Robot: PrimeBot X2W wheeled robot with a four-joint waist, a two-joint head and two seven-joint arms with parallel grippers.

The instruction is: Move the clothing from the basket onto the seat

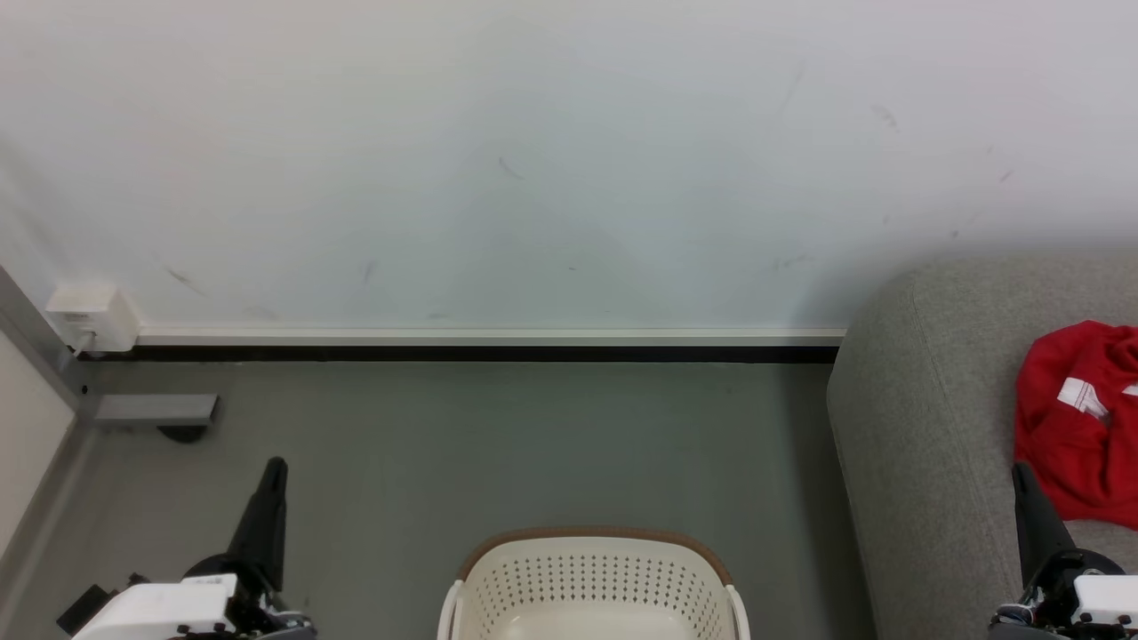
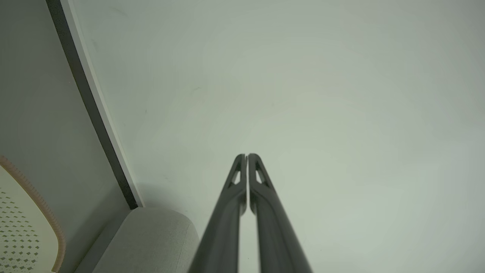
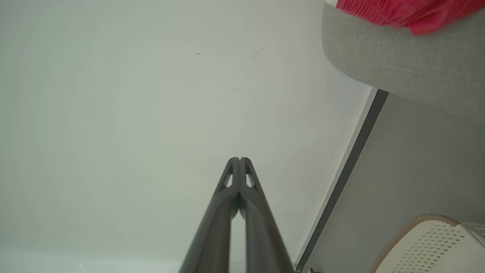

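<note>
Both the left gripper [image 1: 276, 466] and the right gripper [image 1: 1021, 471] are closed and empty, and the red clothing [image 1: 1080, 427] lies on the sofa [image 1: 925, 427] at right, where a careless swing of the nearby right gripper could snag it and drag it off.

Red clothing [image 1: 1076, 436] crumpled on seat [image 1: 925, 427]; basket [image 1: 591, 582] bare.

The white label [image 1: 1082, 396] on the clothing [image 1: 1062, 462] is illegible.
</note>
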